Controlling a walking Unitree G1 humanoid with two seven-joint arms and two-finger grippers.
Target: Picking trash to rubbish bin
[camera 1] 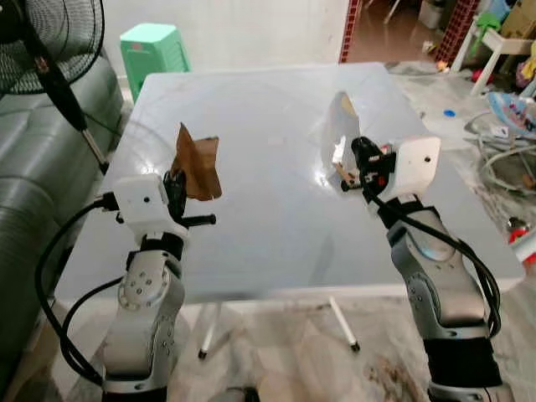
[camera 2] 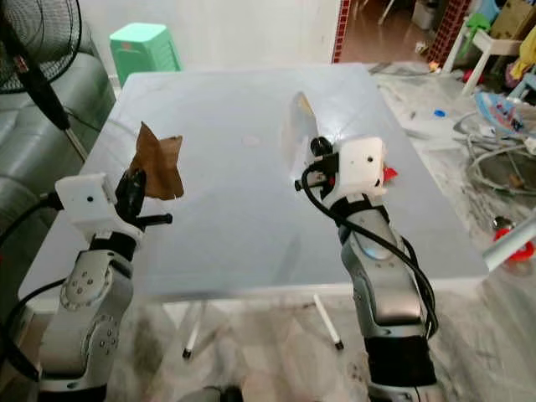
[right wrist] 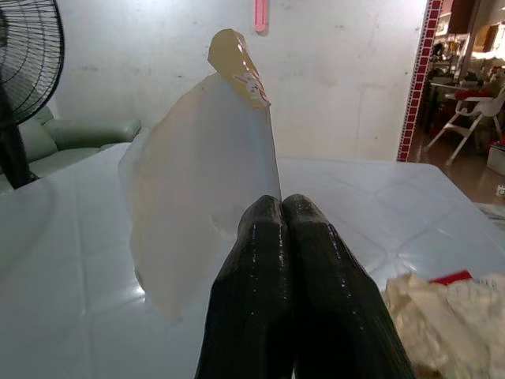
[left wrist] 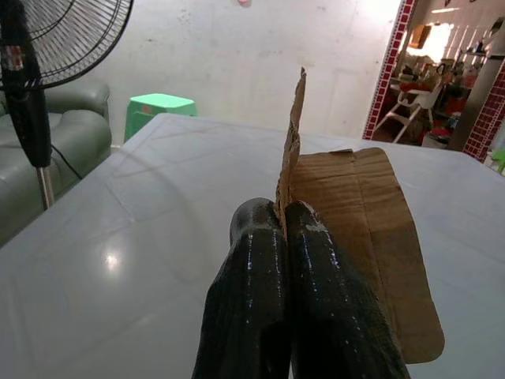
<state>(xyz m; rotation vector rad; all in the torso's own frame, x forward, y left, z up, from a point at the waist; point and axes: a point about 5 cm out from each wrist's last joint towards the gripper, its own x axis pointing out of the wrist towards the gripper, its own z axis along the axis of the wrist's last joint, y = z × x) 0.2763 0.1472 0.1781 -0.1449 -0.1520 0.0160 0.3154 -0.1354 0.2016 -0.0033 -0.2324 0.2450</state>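
My left gripper (camera 1: pixel 177 186) is shut on a torn piece of brown cardboard (camera 1: pixel 199 163), held upright above the near left part of the white table (camera 1: pixel 251 109). In the left wrist view the cardboard (left wrist: pixel 371 213) stands between the closed fingers (left wrist: pixel 316 260). My right gripper (camera 1: pixel 358 151) is shut on a clear plastic wrapper (camera 1: pixel 339 126) with a yellow tip, lifted over the table's right side. In the right wrist view this wrapper (right wrist: pixel 201 181) rises from the closed fingers (right wrist: pixel 252 253). A crumpled pale wrapper with a red bit (right wrist: pixel 450 308) lies on the table beside that gripper.
A black standing fan (camera 1: pixel 50 42) and a grey-green sofa (camera 1: pixel 33 167) stand at the left. A green plastic stool (camera 1: pixel 153 50) sits behind the table. Cables and toys (camera 1: pixel 502 159) clutter the floor at the right. A doorway opens at the far right.
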